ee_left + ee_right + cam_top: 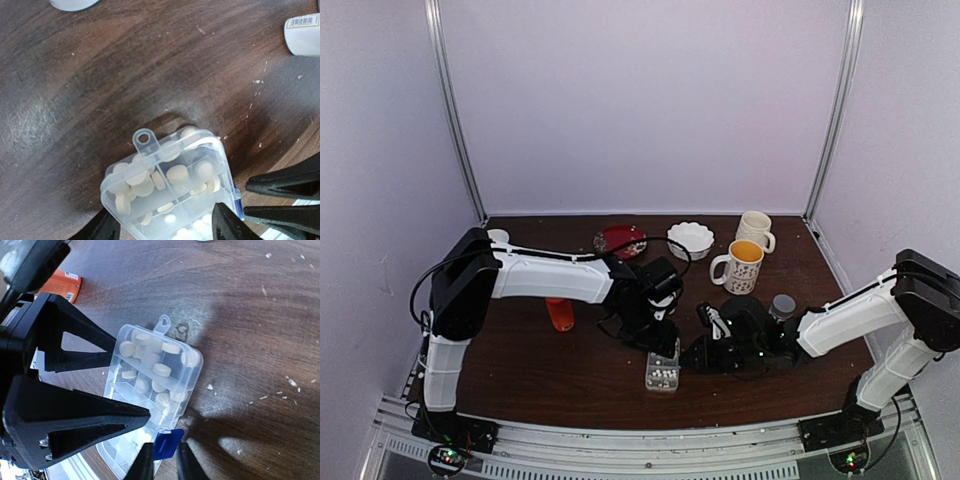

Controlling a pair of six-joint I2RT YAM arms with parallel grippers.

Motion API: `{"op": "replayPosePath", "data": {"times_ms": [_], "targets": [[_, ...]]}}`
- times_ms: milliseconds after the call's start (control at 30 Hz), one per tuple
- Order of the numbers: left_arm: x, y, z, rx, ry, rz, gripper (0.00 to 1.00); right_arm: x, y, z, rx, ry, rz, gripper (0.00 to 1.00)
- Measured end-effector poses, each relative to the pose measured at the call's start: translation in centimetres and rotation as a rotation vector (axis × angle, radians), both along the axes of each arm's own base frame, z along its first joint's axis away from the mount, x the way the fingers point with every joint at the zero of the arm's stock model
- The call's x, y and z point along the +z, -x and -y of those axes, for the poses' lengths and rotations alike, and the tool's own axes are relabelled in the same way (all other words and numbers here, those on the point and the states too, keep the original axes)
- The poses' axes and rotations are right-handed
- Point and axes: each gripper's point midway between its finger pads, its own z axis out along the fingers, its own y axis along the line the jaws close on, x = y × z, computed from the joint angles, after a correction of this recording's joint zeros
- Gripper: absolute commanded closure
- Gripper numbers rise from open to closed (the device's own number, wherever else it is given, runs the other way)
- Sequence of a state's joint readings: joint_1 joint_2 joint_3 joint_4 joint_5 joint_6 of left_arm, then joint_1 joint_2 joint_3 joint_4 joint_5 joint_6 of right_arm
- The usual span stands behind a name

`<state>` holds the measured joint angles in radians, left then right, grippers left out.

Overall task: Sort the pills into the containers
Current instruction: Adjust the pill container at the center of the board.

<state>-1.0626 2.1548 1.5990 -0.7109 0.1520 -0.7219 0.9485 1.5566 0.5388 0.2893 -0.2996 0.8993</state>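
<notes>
A pill box (662, 372) lies near the near edge of the tabletop (540, 380). Two mugs (738, 266), a bowl (690, 238) and a plate (620, 240) stand along its far edge.

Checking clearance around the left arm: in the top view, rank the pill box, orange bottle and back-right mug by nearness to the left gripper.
1. pill box: front centre, at the fingertips of the left gripper.
2. orange bottle: standing on the table off to the left.
3. back-right mug: rear right, behind the other mug, clearly the farthest.
</notes>
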Motion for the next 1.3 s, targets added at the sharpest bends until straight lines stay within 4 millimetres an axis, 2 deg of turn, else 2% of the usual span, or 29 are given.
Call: {"op": "replayPosePath", "data": {"times_ms": [267, 400, 600, 833, 1000, 1300], "targets": [[0.2, 0.1, -0.2, -0.006, 0.012, 0.022, 0.33, -0.3, 0.3, 0.4, -0.006, -0.006, -0.006, 0.46], [0.3, 0.5, -0.8, 0.000, 0.039, 0.031, 0.31, 0.3, 0.8, 0.6, -0.010, -0.061, -0.017, 0.38], [0.5, 0.8, -1.1, 0.015, 0.099, 0.028, 0.30, 1.0, 0.7, -0.1, -0.011, -0.172, -0.056, 0.35], [0.7, 0.8, -1.0, 0.035, 0.168, 0.008, 0.31, 0.5, 1.0, -1.3, 0.004, -0.235, -0.113, 0.35], [0.7, 0.8, -0.7, 0.033, 0.190, -0.002, 0.32, 0.6, 1.0, -1.4, 0.005, -0.249, -0.121, 0.33], [0.5, 0.6, 0.1, 0.026, 0.196, -0.014, 0.41, 0.7, 0.8, -1.6, 0.004, -0.278, -0.145, 0.32]]}}
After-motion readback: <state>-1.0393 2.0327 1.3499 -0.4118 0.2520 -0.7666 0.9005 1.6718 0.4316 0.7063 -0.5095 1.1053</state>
